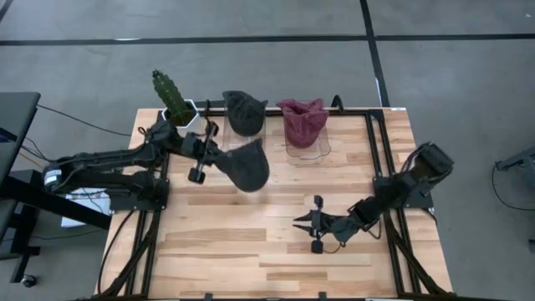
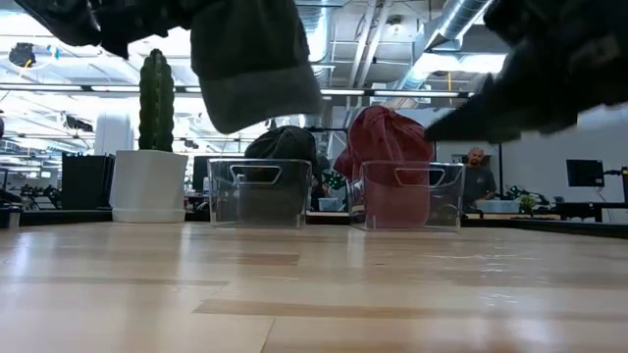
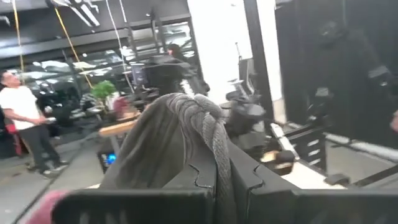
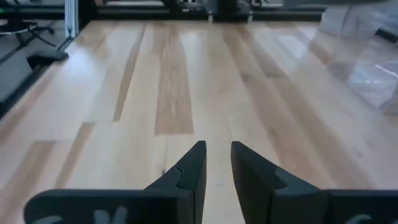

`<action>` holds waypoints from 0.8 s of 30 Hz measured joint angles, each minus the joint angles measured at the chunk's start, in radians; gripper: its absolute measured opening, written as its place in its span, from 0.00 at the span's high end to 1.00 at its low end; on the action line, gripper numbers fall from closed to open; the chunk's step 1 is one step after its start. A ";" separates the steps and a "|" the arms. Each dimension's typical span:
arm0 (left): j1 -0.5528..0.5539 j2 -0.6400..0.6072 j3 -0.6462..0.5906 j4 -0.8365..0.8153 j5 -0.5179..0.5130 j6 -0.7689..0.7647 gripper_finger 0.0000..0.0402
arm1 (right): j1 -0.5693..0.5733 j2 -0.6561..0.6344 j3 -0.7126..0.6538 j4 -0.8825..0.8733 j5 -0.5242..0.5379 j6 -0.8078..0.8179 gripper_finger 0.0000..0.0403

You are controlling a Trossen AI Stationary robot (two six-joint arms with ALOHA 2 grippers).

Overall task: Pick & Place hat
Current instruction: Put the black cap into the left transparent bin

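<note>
A dark grey knit hat (image 1: 249, 165) hangs in the air over the table's far middle, with my left gripper (image 1: 221, 155) shut on it. In the low view the hat (image 2: 251, 61) is well above the tabletop. Behind it stand two clear bins: one (image 2: 224, 201) holds another dark hat (image 1: 244, 111), the other (image 2: 442, 201) holds a maroon hat (image 1: 303, 119). My right gripper (image 1: 303, 220) is low over the bare wood at the near right. Its fingers are a narrow gap apart in the right wrist view (image 4: 217, 155), with nothing between them. My left gripper pinches a bunched, ribbed fold of the hat (image 3: 210, 134) between its two fingers, several layers together. The fingers reach in roughly level from the table's left. The hat is lifted clear of the table and hangs down beyond the fingertips.
A cactus in a white pot (image 1: 179, 112) stands at the far left, close to the left arm. Black frame rails (image 1: 372, 167) run along the table's right side. People stand in the room beyond the table (image 3: 22, 118). Bare wood lies at the table's near middle (image 1: 251, 251).
</note>
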 joint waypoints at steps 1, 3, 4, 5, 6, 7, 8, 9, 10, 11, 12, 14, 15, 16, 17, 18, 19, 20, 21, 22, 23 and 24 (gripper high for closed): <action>0.038 0.001 0.004 0.000 0.029 0.007 0.98 | -0.002 0.033 0.000 0.032 0.000 -0.003 0.84; 0.119 0.002 0.014 0.001 0.094 0.009 0.98 | -0.013 0.094 0.000 0.088 -0.004 -0.007 0.84; 0.160 0.002 0.021 0.001 0.129 0.010 0.98 | -0.019 0.123 0.000 0.109 -0.003 -0.002 0.84; 0.196 0.002 0.028 0.002 0.166 0.010 0.98 | -0.028 0.152 0.000 0.133 -0.004 0.003 0.84; 0.229 0.002 0.035 0.003 0.203 0.010 0.98 | -0.037 0.181 0.000 0.159 -0.003 0.011 0.84; 0.260 0.002 0.043 0.004 0.234 0.010 0.98 | -0.047 0.206 0.000 0.181 -0.003 0.020 0.84; 0.288 0.002 0.051 0.005 0.259 0.011 0.98 | -0.059 0.231 0.000 0.205 -0.003 0.025 0.84; 0.313 0.004 0.059 0.006 0.280 0.011 0.98 | -0.071 0.253 0.000 0.227 -0.003 0.029 0.84; 0.335 0.011 0.069 0.009 0.305 0.016 0.98 | -0.083 0.273 0.000 0.245 -0.003 0.036 0.84; 0.355 0.020 0.078 0.008 0.331 0.024 0.98 | -0.095 0.291 0.000 0.260 -0.003 0.049 0.84; 0.371 0.032 0.087 0.007 0.357 0.030 0.98 | -0.108 0.307 0.000 0.274 -0.003 0.060 0.84; 0.399 0.065 0.112 0.006 0.403 0.041 0.98 | -0.130 0.331 0.000 0.292 -0.004 0.090 0.84; 0.410 0.087 0.126 0.009 0.422 0.052 0.98 | -0.141 0.339 0.001 0.294 -0.009 0.115 0.84; 0.420 0.111 0.138 0.008 0.435 0.063 0.98 | -0.150 0.347 0.001 0.293 -0.018 0.144 0.84; 0.432 0.138 0.150 0.007 0.448 0.079 0.98 | -0.158 0.354 0.001 0.293 -0.031 0.172 0.84; 0.441 0.168 0.163 0.005 0.452 0.095 0.98 | -0.164 0.359 0.001 0.293 -0.051 0.199 0.84; 0.451 0.196 0.176 0.005 0.457 0.108 0.98 | -0.166 0.365 0.001 0.294 -0.064 0.222 0.84; 0.462 0.225 0.190 0.004 0.467 0.119 0.98 | -0.167 0.372 0.002 0.298 -0.078 0.247 0.84; 0.475 0.252 0.205 0.004 0.478 0.132 0.98 | -0.164 0.376 0.003 0.301 -0.078 0.272 0.84; 0.491 0.277 0.221 0.004 0.493 0.141 0.98 | -0.161 0.375 0.003 0.300 -0.080 0.292 0.84; 0.506 0.299 0.236 0.005 0.509 0.148 0.98 | -0.154 0.375 0.003 0.300 -0.078 0.300 0.84; 0.520 0.320 0.252 0.005 0.519 0.151 0.98 | -0.145 0.375 0.003 0.300 -0.073 0.306 0.84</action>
